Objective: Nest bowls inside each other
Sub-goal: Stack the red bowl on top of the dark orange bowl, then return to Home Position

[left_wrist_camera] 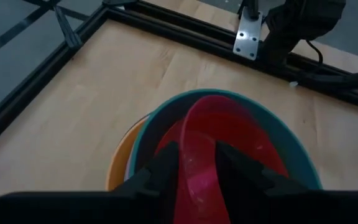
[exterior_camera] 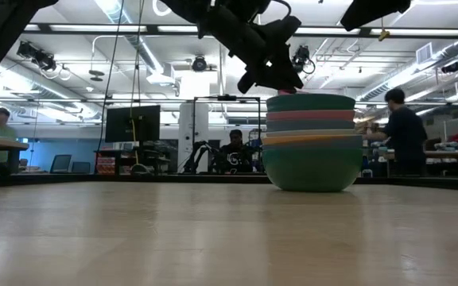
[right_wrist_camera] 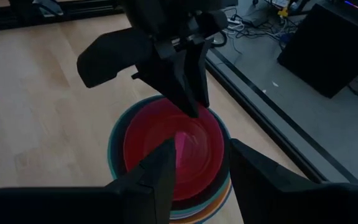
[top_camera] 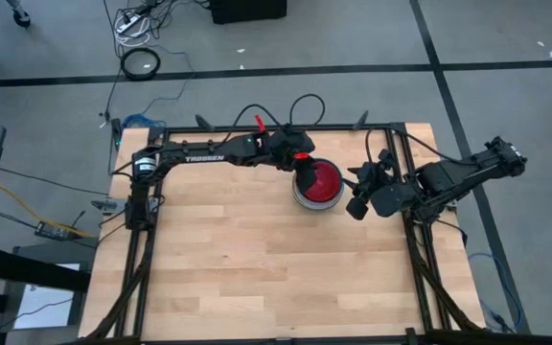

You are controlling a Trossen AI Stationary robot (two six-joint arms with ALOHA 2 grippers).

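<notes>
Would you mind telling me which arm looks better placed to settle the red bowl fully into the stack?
Probably the left. Its gripper is right over the red bowl, fingers straddling its rim, while the right gripper waits beside the stack.

I see two matte black arms built of boxy, angular links. The left arm (top_camera: 209, 153) carries white TROSSEN lettering along its long link, a silver round cap at its base joint, and red accents near the wrist. Thin black cables loop above its wrist. The right arm (top_camera: 448, 177) is all black, with chunky housings and a cable arcing off its forearm. Both end in dark, flat, tapering fingers (left_wrist_camera: 166, 174).
</notes>
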